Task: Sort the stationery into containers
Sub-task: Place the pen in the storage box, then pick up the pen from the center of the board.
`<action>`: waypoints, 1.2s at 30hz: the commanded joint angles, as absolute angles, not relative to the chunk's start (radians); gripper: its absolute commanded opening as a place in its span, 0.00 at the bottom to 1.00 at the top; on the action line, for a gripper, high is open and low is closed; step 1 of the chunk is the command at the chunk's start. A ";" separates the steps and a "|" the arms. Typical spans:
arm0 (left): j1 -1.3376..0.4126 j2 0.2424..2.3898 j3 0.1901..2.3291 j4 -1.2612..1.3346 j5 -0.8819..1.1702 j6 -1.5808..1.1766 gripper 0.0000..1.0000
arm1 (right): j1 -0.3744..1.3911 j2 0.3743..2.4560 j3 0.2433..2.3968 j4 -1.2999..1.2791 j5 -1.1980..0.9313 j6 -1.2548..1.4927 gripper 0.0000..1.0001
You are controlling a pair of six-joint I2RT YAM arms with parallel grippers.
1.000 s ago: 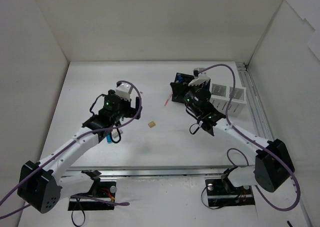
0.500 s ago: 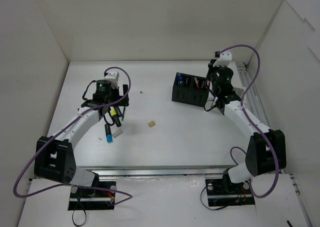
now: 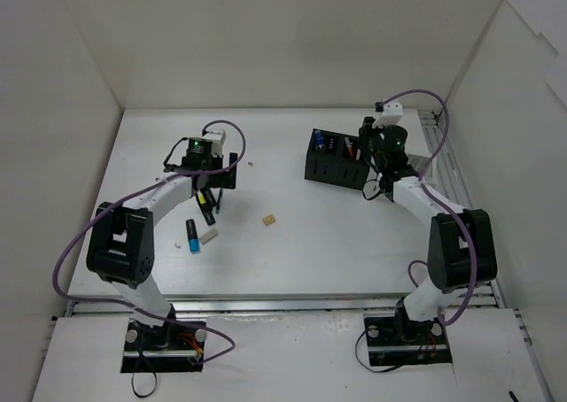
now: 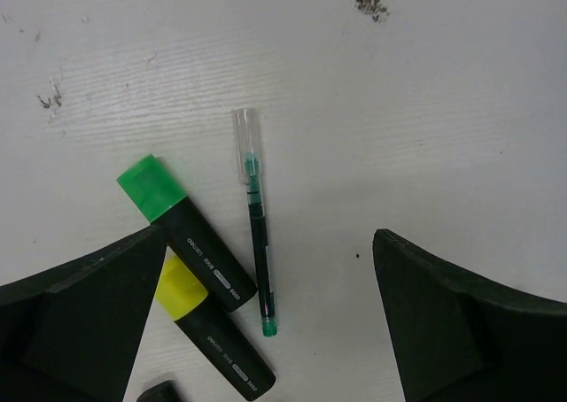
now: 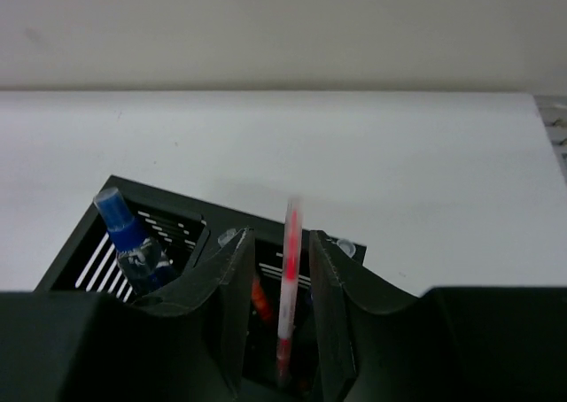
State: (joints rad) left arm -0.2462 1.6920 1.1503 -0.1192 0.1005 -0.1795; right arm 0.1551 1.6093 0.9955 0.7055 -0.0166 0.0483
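My right gripper (image 5: 279,235) hangs just above the black organizer (image 5: 168,200), also seen from above (image 3: 326,165). Its jaws stand slightly apart, and a blurred red pen (image 5: 289,260) stands upright between them, with a gap on each side and its lower end inside a compartment. A blue-capped bottle (image 5: 131,239) stands in the left compartment. My left gripper (image 4: 273,269) is open wide above a green highlighter (image 4: 188,244), a yellow highlighter (image 4: 211,331) and a thin green pen with a clear cap (image 4: 257,243), all lying on the table. The white container shows partly behind the right arm.
A blue highlighter (image 3: 192,237), a pale eraser (image 3: 209,236) and a beige eraser (image 3: 267,218) lie on the table in front of the left gripper (image 3: 207,173). White walls enclose the table on three sides. A metal rail (image 3: 443,150) runs along the right edge.
The right jaws have parted from the red pen, which now stands loose between them over the black organizer. The left gripper has come down over the highlighters.
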 commanded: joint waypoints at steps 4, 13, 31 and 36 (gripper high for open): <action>-0.239 1.744 1.216 -0.140 0.084 -0.175 0.92 | 0.153 1.473 0.968 0.767 -0.067 0.124 0.51; -0.239 1.796 1.256 -0.170 0.072 -0.183 0.82 | 0.153 1.318 0.922 0.738 -0.106 0.195 0.98; -0.270 1.931 1.393 -0.342 0.021 -0.224 0.48 | 0.150 1.055 0.752 0.681 -0.089 0.287 0.98; -0.288 1.945 1.408 -0.388 0.023 -0.250 0.40 | 0.150 1.045 0.749 0.653 -0.087 0.298 0.98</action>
State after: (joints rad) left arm -0.2745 1.9713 1.3563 -0.3351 0.0402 -0.2241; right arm 0.1547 1.0767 0.7452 0.6060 -0.0982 0.2810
